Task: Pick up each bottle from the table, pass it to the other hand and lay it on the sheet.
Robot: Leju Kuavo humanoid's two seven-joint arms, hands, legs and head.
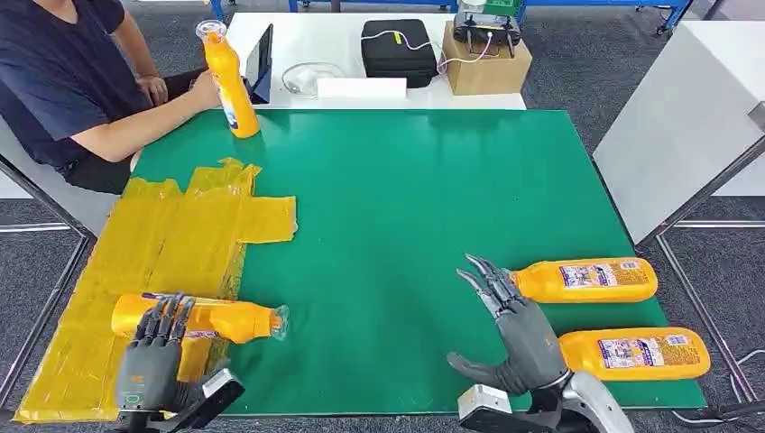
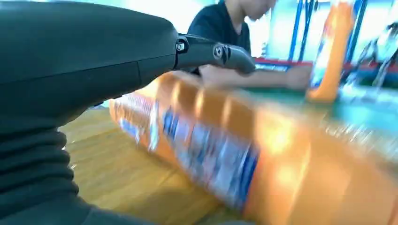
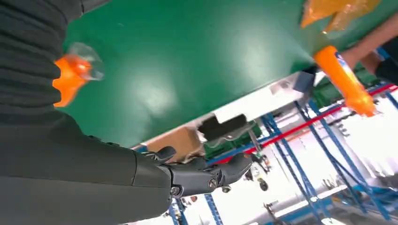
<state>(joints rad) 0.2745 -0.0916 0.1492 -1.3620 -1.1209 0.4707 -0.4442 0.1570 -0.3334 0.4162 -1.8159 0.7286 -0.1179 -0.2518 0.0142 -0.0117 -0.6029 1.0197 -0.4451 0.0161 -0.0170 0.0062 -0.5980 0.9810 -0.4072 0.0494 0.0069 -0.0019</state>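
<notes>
An orange bottle (image 1: 225,320) lies on its side on the yellow sheet's (image 1: 144,244) near part, its clear cap over the green mat (image 1: 406,198). My left hand (image 1: 153,356) hovers over its base with fingers stretched straight, not wrapped round it; the left wrist view shows the bottle (image 2: 225,154) blurred beneath a finger (image 2: 216,51). My right hand (image 1: 514,329) is spread and holds nothing, just left of two lying bottles (image 1: 586,280) (image 1: 636,354). A person's hand holds a fourth bottle (image 1: 230,81) upright at the far left corner.
The person (image 1: 63,81) sits at the far left. Behind the mat a white table carries a black case (image 1: 397,51), a cardboard box (image 1: 487,59) and a tablet (image 1: 262,59). A white panel (image 1: 686,117) stands at the right.
</notes>
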